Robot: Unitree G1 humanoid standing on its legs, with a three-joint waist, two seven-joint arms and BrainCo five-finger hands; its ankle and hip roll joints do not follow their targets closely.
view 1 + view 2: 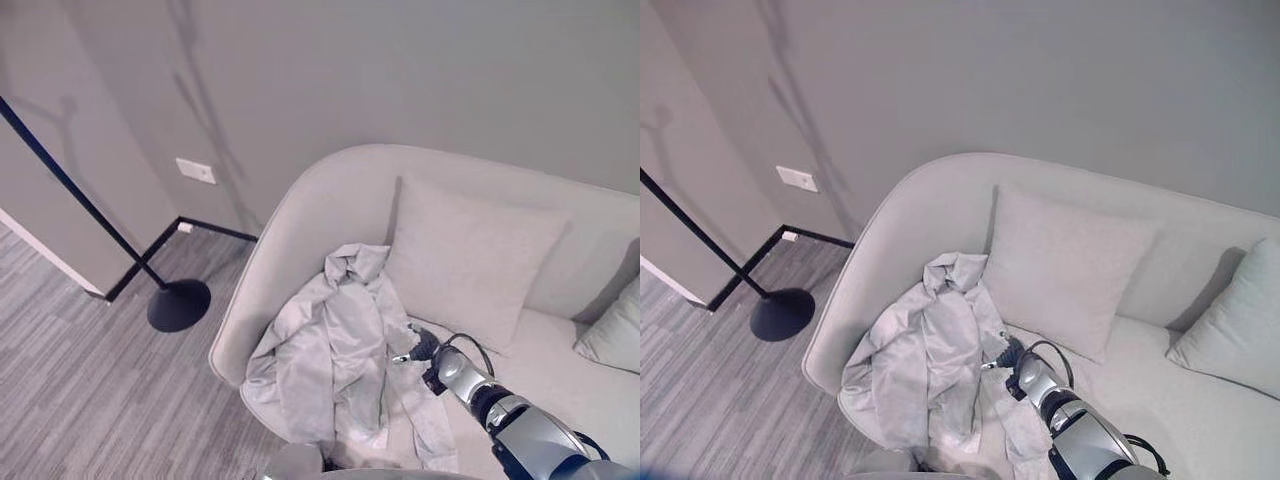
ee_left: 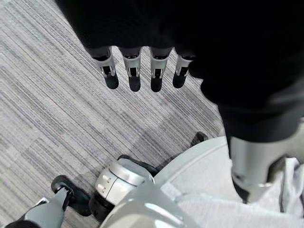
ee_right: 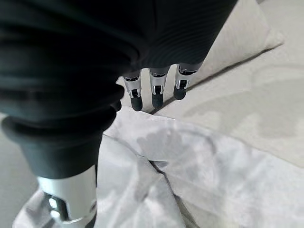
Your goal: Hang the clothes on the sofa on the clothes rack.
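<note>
Clothes [image 1: 330,360], one crumpled pale grey garment with its collar toward the backrest, lie spread over the sofa's [image 1: 300,200] left end, hanging partly over the front edge of the seat. Nearest, the left robot hand [image 2: 142,71] hangs above the striped grey carpet [image 1: 90,370] just off the sofa's front edge, its fingers [image 2: 134,76] straight and apart, holding nothing. The right robot hand [image 1: 420,348] reaches in from the lower right and hovers just over the garment's right side; its fingers [image 3: 156,92] are straight and relaxed, pointing at the seam where the seat meets a cushion, with the cloth beneath them and not gripped. Behind it a square cushion [image 1: 465,260] leans on the backrest, and a second cushion [image 1: 1230,330] sits further right. Beyond the sofa's left arm, the clothes rack [image 1: 178,305] stands on the carpet, its round dark base near the wall's corner and its thin dark pole slanting up.
</note>
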